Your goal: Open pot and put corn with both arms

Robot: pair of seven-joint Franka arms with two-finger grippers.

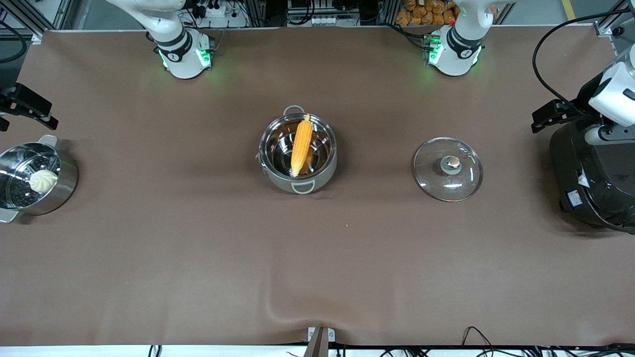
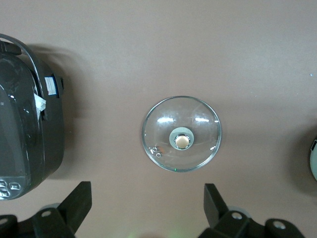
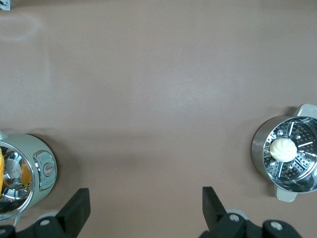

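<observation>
The steel pot (image 1: 331, 166) stands uncovered at the table's middle. The corn (image 1: 301, 145) lies in it, leaning with its pale tip on the rim toward the bases. The glass lid (image 1: 431, 173) with its coppery knob lies flat on the table beside the pot, toward the left arm's end. My left gripper (image 2: 147, 208) is open and empty, high over the table beside the lid (image 2: 163, 129). My right gripper (image 3: 146, 210) is open and empty, high over bare table between the pot (image 3: 42, 171) and the steamer. Both grippers show in the front view.
A steel steamer pot (image 1: 67, 186) with a white bun (image 1: 43, 180) stands at the right arm's end; it also shows in the right wrist view (image 3: 260, 148). A large black cooker (image 1: 595, 178) stands at the left arm's end and shows in the left wrist view (image 2: 20, 134).
</observation>
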